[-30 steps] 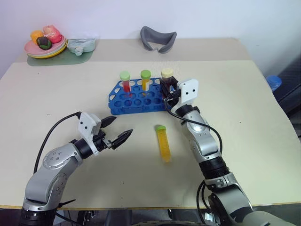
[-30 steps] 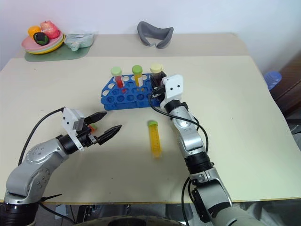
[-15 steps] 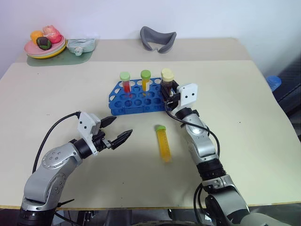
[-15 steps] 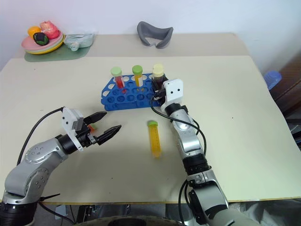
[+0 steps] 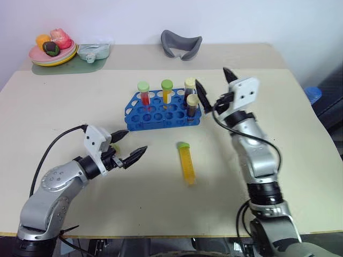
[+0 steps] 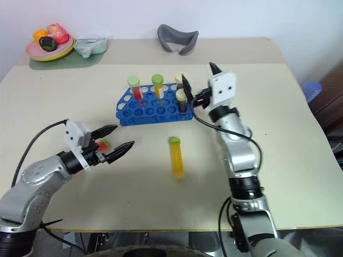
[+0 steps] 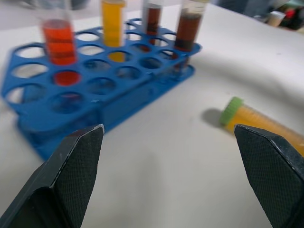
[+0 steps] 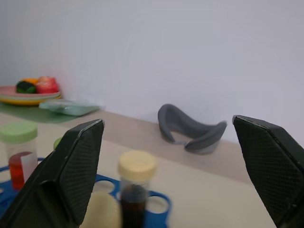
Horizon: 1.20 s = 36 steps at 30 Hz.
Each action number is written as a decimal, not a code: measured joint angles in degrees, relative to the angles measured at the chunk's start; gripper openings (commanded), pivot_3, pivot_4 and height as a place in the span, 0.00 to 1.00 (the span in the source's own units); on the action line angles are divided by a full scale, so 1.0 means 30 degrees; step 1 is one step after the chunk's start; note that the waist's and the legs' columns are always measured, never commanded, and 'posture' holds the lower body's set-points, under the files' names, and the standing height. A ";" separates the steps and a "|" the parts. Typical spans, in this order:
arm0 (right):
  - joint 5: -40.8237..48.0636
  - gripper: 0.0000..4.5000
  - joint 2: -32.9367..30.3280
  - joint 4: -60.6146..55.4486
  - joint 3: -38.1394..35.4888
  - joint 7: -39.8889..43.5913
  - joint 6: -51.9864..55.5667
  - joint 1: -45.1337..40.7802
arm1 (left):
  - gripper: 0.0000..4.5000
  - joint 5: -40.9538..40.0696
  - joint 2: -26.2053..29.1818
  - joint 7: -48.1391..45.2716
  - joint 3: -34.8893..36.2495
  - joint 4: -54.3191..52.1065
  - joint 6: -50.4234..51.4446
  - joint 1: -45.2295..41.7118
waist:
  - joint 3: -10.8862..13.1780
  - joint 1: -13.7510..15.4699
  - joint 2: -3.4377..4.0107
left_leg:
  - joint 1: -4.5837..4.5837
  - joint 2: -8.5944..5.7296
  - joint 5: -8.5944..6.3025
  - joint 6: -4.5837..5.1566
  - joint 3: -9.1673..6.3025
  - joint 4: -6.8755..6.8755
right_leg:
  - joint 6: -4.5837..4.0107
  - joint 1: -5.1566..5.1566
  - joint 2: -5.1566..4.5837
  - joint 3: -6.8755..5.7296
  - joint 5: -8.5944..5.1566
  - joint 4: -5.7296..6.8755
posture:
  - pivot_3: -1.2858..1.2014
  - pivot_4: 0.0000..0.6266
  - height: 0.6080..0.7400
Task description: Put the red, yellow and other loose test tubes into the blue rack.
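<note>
Beige table (image 5: 64, 112): blue rack (image 5: 161, 113), yellow tube (image 5: 187, 162) (lying flat), green mat (image 5: 67, 67), grey headrest (image 5: 181, 44).

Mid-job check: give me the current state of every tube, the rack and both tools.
Red tube: upright in rack.
Yellow tube, green cap: upright in rack.
Two dark cream-capped tubes: upright in rack.
Loose yellow tube: lying on table.
Blue rack: mostly empty holes.
Left tool: open, empty.
Right tool: open, empty.

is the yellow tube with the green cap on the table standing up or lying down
Lying down: the yellow tube rests flat on the table, outside the blue rack.
</note>
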 measured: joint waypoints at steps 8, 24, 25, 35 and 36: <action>0.8566 0.98 -0.6017 -0.6157 -0.2142 0.2043 1.2749 0.0533 | 1.00 0.0353 0.1174 -0.0988 0.0315 0.1063 -0.0076 -0.0452 | 0.0009 -0.0051 0.0019 | 0.0016 0.0001 -0.0002 0.0008 0.0002 0.0004 | -0.0004 0.0005 0.0013 0.0011 -0.0002 0.0010 | 0.52 0.24 1.00; 2.7774 0.98 -0.7447 -0.1560 0.4791 -1.5898 2.4088 -0.5839 | 1.00 0.1328 0.1208 -0.2444 -0.0779 0.1604 -0.0552 -0.0891 | 0.0008 -0.0009 0.0009 | -0.0032 -0.0002 -0.0002 0.0012 0.0003 0.0034 | -0.0003 -0.0012 -0.0016 -0.0005 -0.0002 -0.0016 | 0.52 0.24 1.00; 2.9220 0.98 -0.8212 -0.1109 0.5687 -1.7402 2.3269 -0.6131 | 1.00 0.1345 0.1205 -0.2464 -0.0783 0.1622 -0.0553 -0.0878 | 0.0008 -0.0042 -0.0002 | -0.0035 0.0004 -0.0005 0.0017 -0.0001 0.0033 | -0.0003 -0.0012 -0.0009 -0.0006 -0.0002 -0.0020 | 0.52 0.24 1.00; 3.2201 0.98 -0.6935 0.0969 1.0065 -2.4236 1.9060 -0.7316 | 1.00 0.1458 0.0786 -0.2318 -0.1044 0.1444 -0.0551 -0.0599 | 0.0003 -0.0513 0.0001 | -0.0036 0.0007 -0.0009 0.0026 -0.0017 0.0042 | -0.0003 -0.0026 0.0017 0.0002 -0.0002 0.0020 | 0.52 0.24 1.00; 3.2217 0.98 -0.6346 0.1229 1.0069 -2.4797 1.8893 -0.7318 | 1.00 0.1455 0.0738 -0.2281 -0.1088 0.1382 -0.0548 -0.0579 | 0.0003 -0.0499 0.0002 | -0.0043 0.0008 -0.0008 0.0025 -0.0018 0.0043 | -0.0003 -0.0039 0.0017 0.0001 -0.0002 0.0032 | 0.52 0.24 1.00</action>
